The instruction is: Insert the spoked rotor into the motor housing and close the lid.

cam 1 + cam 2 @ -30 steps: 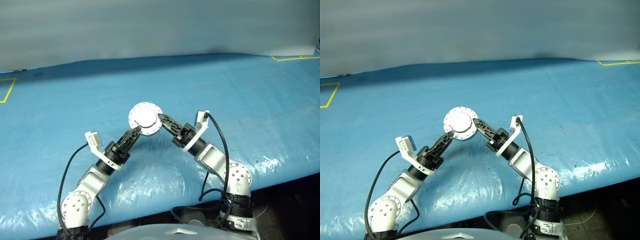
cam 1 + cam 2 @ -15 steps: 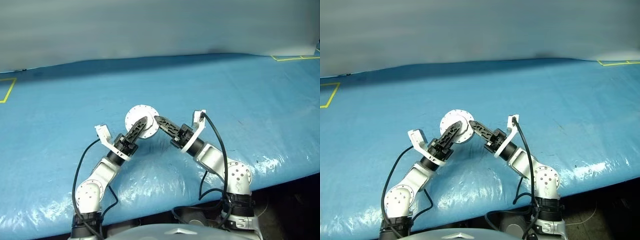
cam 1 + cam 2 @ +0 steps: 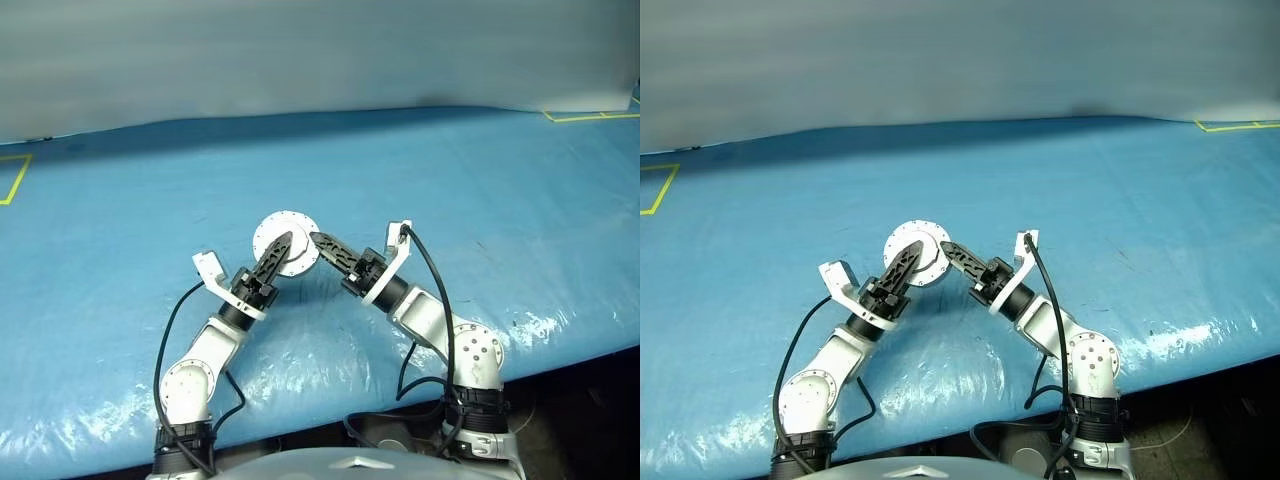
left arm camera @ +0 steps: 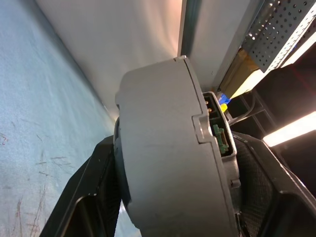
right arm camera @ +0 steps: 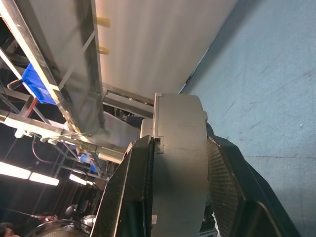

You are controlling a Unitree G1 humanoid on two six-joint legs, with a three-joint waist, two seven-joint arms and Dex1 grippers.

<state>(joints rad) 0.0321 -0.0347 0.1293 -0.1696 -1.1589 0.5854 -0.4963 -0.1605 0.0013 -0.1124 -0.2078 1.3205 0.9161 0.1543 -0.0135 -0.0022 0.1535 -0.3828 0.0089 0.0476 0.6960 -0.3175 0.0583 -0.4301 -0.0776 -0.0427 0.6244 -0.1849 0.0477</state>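
Blue sheeting covers the counter, above which the closed motor housing is held up between two arms, its lid turned toward the head camera. Since a second ago, the left hand has been brought in from below and to the side and is now set across the disc's face and rim, its fingers being drawn in from wide apart, while the right hand is kept clamped on the opposite edge. A handover or two-handed hold is suggested, with the lid apparently already shut; the spoked rotor is presumably enclosed. The head views give the flat, bolt-ringed face; the left wrist view gives the housing's thick grey side with a connector notch between that hand's fingers, and the right wrist view shows the seam gripped edge-on.
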